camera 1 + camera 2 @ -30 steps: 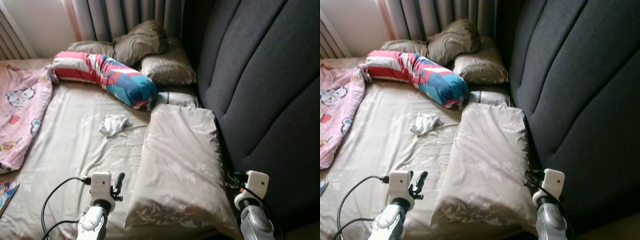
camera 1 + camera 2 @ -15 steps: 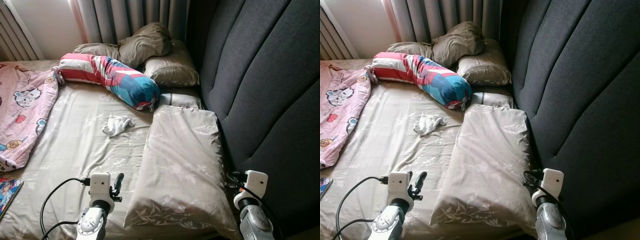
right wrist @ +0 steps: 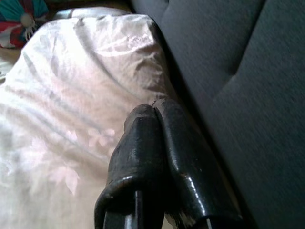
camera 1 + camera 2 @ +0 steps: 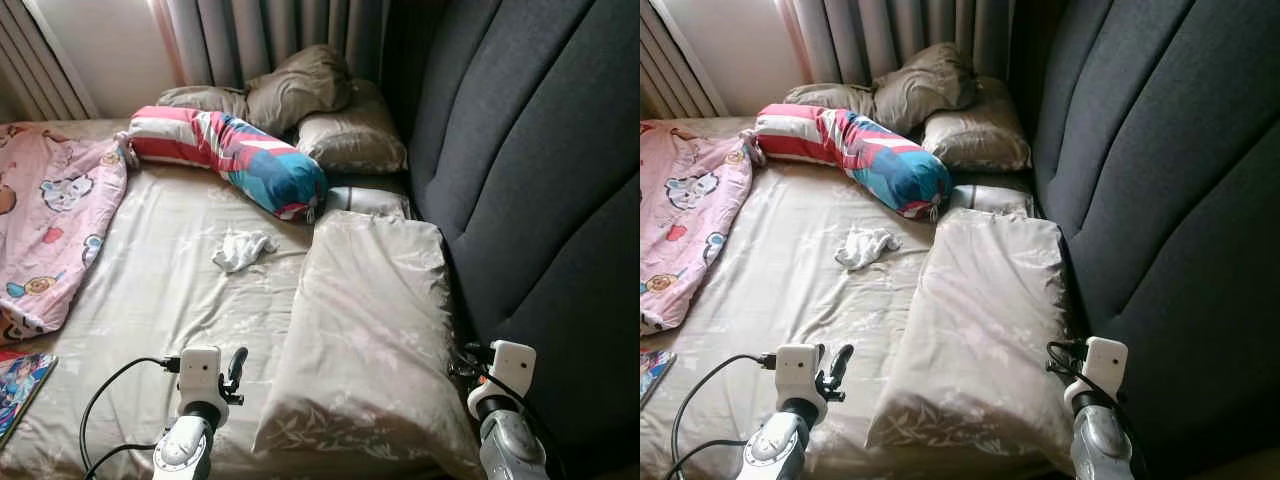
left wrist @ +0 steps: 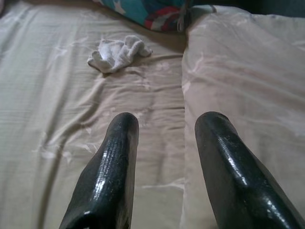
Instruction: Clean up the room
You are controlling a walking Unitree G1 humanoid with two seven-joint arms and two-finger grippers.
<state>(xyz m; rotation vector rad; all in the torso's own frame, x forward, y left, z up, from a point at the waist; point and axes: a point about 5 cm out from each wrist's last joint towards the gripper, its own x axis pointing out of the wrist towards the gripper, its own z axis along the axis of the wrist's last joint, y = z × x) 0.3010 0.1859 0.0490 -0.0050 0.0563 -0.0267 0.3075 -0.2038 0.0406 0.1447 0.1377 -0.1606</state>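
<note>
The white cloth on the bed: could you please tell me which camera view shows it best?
The left wrist view shows the white cloth best: crumpled on the sheet, large and unobstructed beyond the open left gripper. Both eye views show it smaller, mid-bed below the striped bolster.

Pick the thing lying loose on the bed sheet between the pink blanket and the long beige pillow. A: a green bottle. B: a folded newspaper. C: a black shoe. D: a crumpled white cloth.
D: a small crumpled white cloth lies on the sheet, just below the striped bolster.
</note>
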